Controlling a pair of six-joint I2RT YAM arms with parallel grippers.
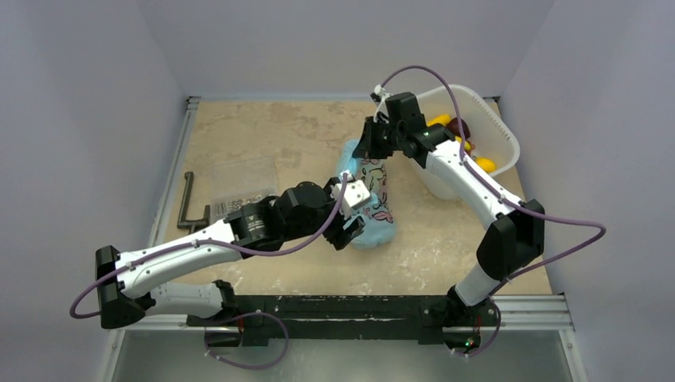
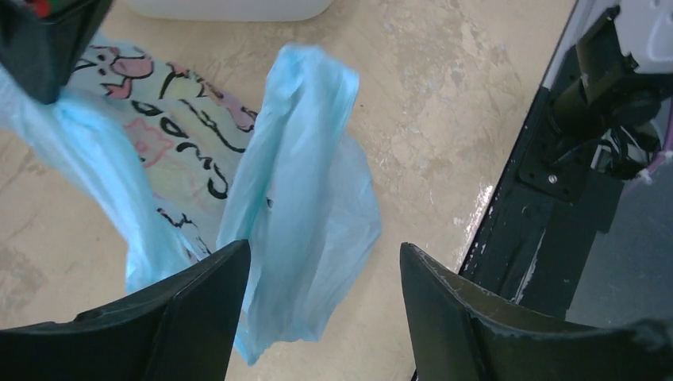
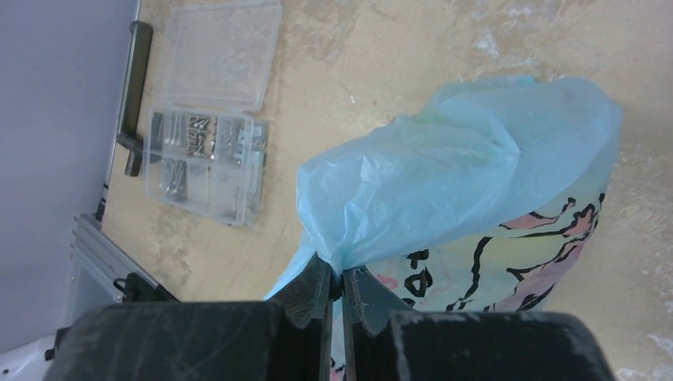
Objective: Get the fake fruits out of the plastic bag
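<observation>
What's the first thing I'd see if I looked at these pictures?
The light-blue plastic bag with its pink cartoon print is held up mid-table, pinched at one end by the right gripper. The left gripper gapes open at the bag's other end. At the back right, a white basket holds yellow fake fruits.

A clear flat box (image 1: 243,185) of small metal parts lies open on the left of the beige marbled table (image 1: 271,127). A black L-shaped bar (image 1: 188,203) lies just beside it, along the table's left edge. A white plastic basket (image 1: 497,118) stands in the far right corner.
</observation>
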